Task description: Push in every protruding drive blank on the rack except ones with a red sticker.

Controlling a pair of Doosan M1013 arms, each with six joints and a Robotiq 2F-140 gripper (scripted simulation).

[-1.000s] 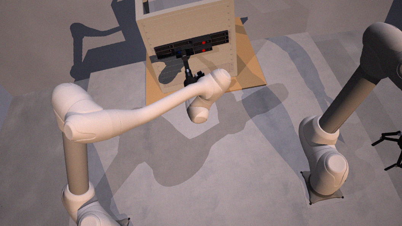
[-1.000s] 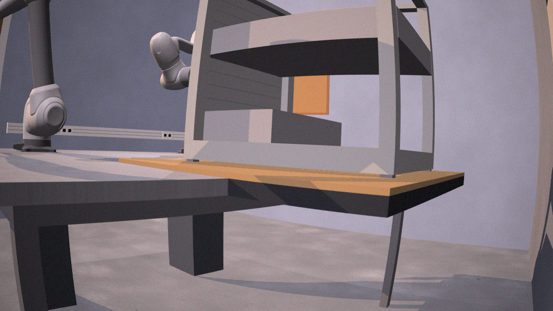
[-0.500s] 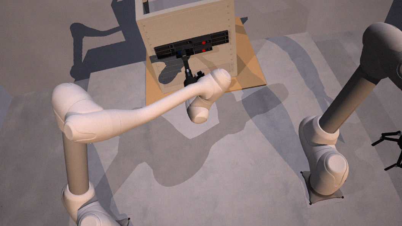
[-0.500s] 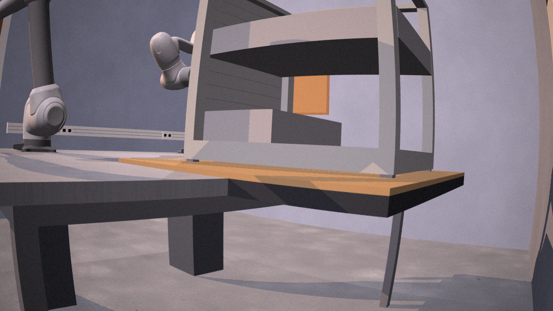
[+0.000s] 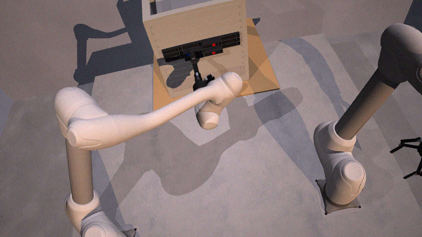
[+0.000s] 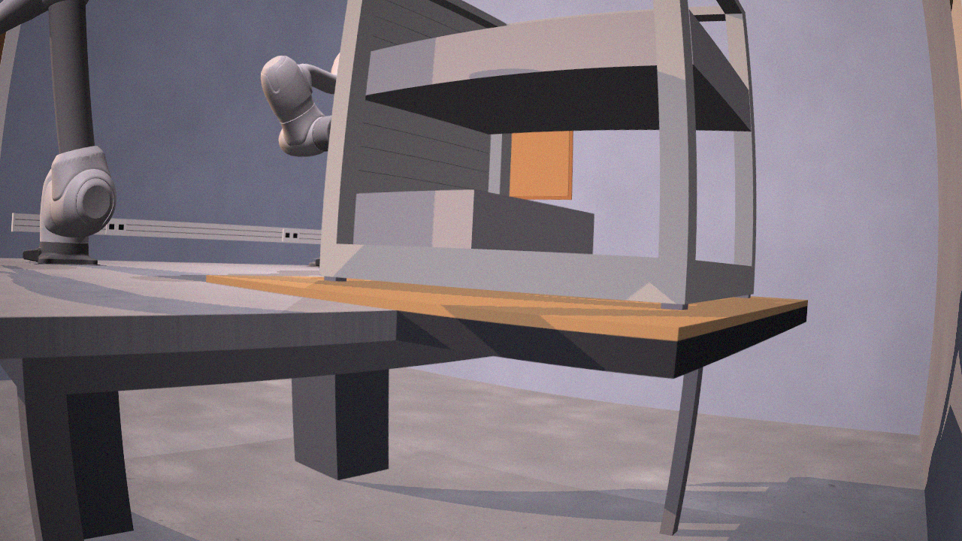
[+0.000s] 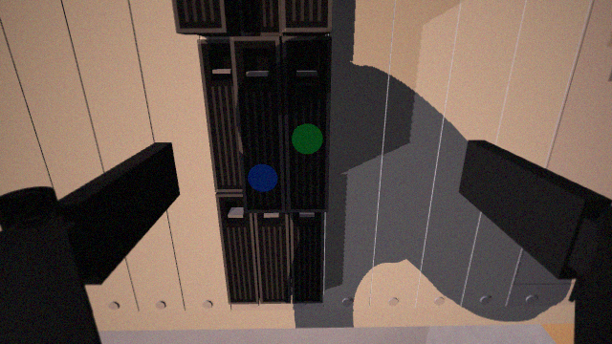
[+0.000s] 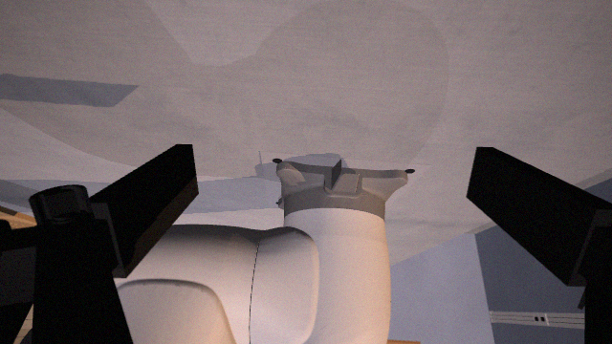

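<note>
The beige rack [image 5: 193, 24] [image 6: 674, 201] stands upright on an orange board. In the left wrist view, the blue-sticker blank [image 7: 262, 134] and green-sticker blank [image 7: 307, 186] look raised beside the plain blank [image 7: 227, 129]. Three lower plain blanks look about flush with each other. Two red-sticker blanks [image 5: 217, 44] [image 5: 217, 52] stick out to the right in the top view; only their ends show at the left wrist view's top. My left gripper [image 5: 193, 56] [image 7: 319, 167] is open and empty in front of the blue and green blanks. My right gripper [image 5: 397, 165] [image 8: 332, 171] is open and empty, far from the rack.
The orange board [image 5: 264, 67] [image 6: 739, 315] extends past the rack's sides. The left arm [image 5: 169, 113] reaches across in front of the rack. The right arm [image 5: 366, 109] stands well to the right in the top view. Its own base shows between the right gripper's fingers.
</note>
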